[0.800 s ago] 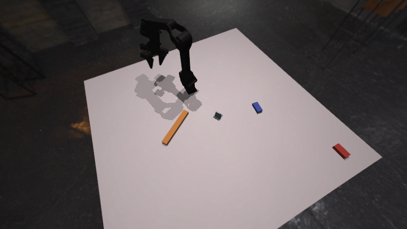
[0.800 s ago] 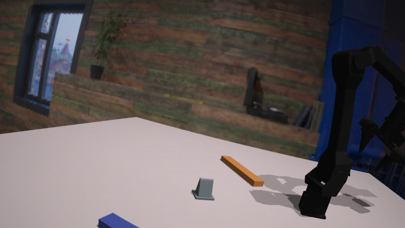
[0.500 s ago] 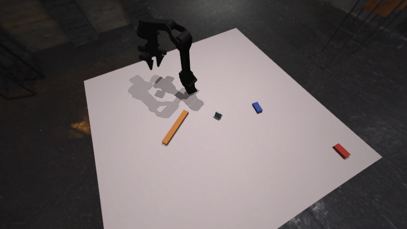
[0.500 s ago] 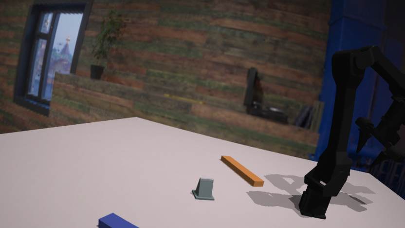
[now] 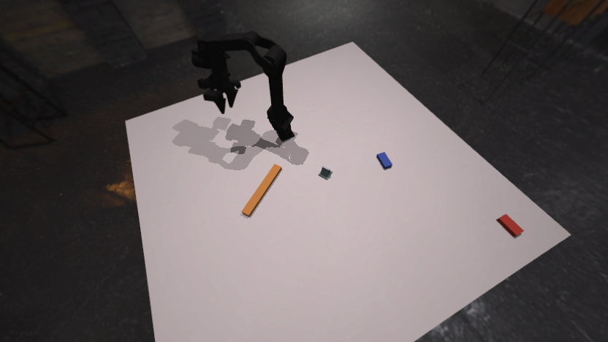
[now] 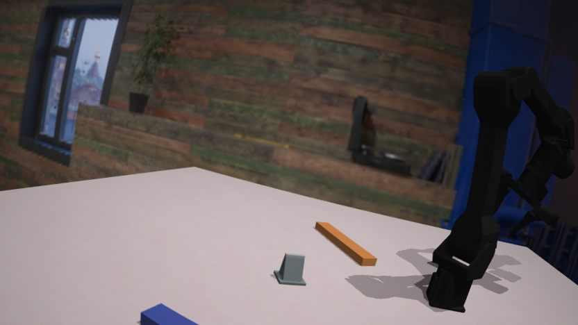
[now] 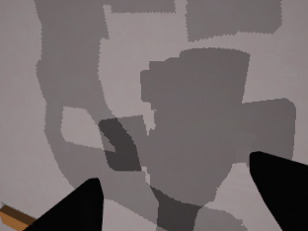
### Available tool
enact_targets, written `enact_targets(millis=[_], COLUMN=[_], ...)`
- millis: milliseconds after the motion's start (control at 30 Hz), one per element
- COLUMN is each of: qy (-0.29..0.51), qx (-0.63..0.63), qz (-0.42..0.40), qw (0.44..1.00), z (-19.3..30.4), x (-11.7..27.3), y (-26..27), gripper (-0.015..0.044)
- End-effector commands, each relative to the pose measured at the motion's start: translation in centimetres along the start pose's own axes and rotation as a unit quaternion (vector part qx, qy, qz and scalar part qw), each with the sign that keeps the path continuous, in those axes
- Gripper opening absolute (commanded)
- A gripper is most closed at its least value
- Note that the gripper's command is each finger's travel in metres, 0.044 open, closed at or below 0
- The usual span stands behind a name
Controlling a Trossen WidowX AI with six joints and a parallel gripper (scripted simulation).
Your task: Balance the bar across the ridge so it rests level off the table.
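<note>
The orange bar (image 5: pixel 261 190) (image 6: pixel 345 244) lies flat on the table (image 5: pixel 297 276) (image 6: pixel 121 242). One end of the bar (image 7: pixel 11 220) shows at the lower left corner of the wrist view. The small grey-green ridge (image 5: pixel 325 172) (image 6: pixel 294 267) stands on its square base, apart from the bar, with nothing on it. My gripper (image 5: pixel 227 109) (image 7: pixel 176 175) is open and empty, its fingers pointing down. It hangs above the table, beyond the bar's far end in the top view. In the exterior view the arm partly hides the gripper.
A blue block (image 5: pixel 384 160) (image 6: pixel 163 316) lies on the far side of the ridge from the bar. A red block (image 5: pixel 510 225) lies near the table's right corner in the top view. The arm's base (image 5: pixel 285 131) (image 6: pixel 448 291) stands near the bar's far end.
</note>
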State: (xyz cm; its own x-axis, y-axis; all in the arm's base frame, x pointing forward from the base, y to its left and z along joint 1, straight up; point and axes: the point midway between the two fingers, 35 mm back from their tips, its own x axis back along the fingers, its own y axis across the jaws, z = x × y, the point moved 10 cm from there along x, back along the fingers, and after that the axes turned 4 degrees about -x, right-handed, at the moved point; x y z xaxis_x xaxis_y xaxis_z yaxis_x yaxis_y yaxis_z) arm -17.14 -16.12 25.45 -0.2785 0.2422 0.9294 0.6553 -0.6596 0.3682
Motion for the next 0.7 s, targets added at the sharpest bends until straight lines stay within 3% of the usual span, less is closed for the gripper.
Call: enact_targets(millis=[0, 667], qy=[0.011, 0.053], qx=[0.021, 0.15], qz=[0.01, 0.041], qw=[1.0, 0.986], z=[-0.1, 0.8], x=[-0.8, -3.8], y=[1.3, 7.2], gripper=[0.0315, 0.0315])
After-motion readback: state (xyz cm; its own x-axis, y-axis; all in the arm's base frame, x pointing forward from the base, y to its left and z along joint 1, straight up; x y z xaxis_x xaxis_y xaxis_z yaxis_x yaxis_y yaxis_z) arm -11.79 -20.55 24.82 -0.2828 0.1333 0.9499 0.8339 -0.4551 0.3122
